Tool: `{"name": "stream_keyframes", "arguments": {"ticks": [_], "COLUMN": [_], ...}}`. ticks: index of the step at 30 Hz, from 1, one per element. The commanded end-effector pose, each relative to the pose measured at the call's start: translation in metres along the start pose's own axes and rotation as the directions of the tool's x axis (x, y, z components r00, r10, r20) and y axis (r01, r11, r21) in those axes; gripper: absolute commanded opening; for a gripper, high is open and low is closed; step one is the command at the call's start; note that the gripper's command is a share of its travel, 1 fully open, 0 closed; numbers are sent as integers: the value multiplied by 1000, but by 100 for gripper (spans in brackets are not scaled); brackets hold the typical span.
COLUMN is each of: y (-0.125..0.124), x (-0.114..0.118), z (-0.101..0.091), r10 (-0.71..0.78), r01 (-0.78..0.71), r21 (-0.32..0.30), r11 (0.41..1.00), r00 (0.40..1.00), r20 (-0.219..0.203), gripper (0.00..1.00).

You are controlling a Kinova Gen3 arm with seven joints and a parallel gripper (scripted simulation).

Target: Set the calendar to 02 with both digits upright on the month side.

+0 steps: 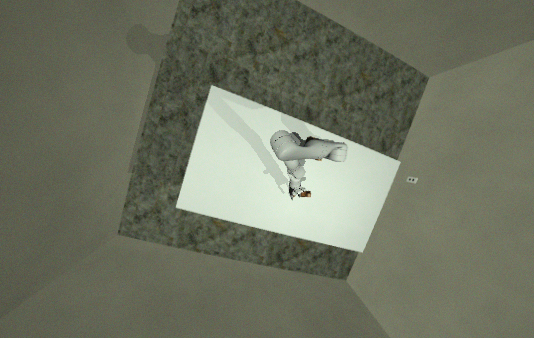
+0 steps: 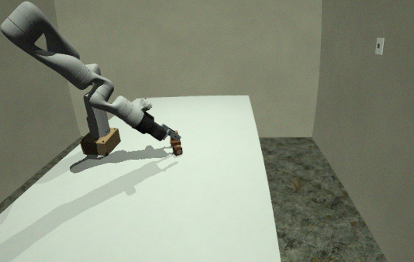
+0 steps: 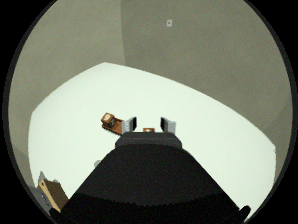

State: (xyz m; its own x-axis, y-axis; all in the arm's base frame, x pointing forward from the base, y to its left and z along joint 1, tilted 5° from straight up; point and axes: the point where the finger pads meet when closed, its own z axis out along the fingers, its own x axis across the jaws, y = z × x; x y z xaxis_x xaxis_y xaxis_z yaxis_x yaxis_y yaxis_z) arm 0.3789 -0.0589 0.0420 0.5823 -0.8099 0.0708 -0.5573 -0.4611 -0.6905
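The brown tray (image 3: pixel 116 129) (image 2: pixel 175 143) lies on the white table. One cube (image 3: pixel 107 119) stands at the tray's far left end in the wrist view, with a light mark on its face that is too small to read. A second brown cube (image 2: pixel 177 150) (image 3: pixel 149 130) lies on the table outside the tray, its light mark also unreadable; its lower part is hidden by the gripper body in the wrist view. My gripper (image 3: pixel 148 122) is open and empty, raised above the loose cube. One finger overlaps the tray's near end in the wrist view.
The arm's wooden base block (image 2: pixel 100 143) (image 3: pixel 53 194) stands on the table (image 2: pixel 215 186), behind the gripper. In the top view, the tray (image 1: pixel 305 194) shows close beside the gripper. Shadows of the arm fall across the table.
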Motion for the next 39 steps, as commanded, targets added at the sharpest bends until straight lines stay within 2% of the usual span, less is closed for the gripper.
{"name": "stream_keyframes", "arguments": {"ticks": [1, 4, 10, 17, 39], "y": [-1, 0, 3, -2, -5], "x": [-1, -2, -3, 0, 0], "z": [1, 1, 3, 1, 0], "r10": [-14, -14, -13, -13, -14], "r01": [14, 14, 15, 14, 13], "r21": [-13, -38, -130, -214, -250], "r11": [1000, 999, 991, 977, 968], "r00": [1000, 1000, 1000, 1000, 1000], "r20": [2, 8, 18, 4, -4], "gripper": [100, 100, 100, 100, 100]}}
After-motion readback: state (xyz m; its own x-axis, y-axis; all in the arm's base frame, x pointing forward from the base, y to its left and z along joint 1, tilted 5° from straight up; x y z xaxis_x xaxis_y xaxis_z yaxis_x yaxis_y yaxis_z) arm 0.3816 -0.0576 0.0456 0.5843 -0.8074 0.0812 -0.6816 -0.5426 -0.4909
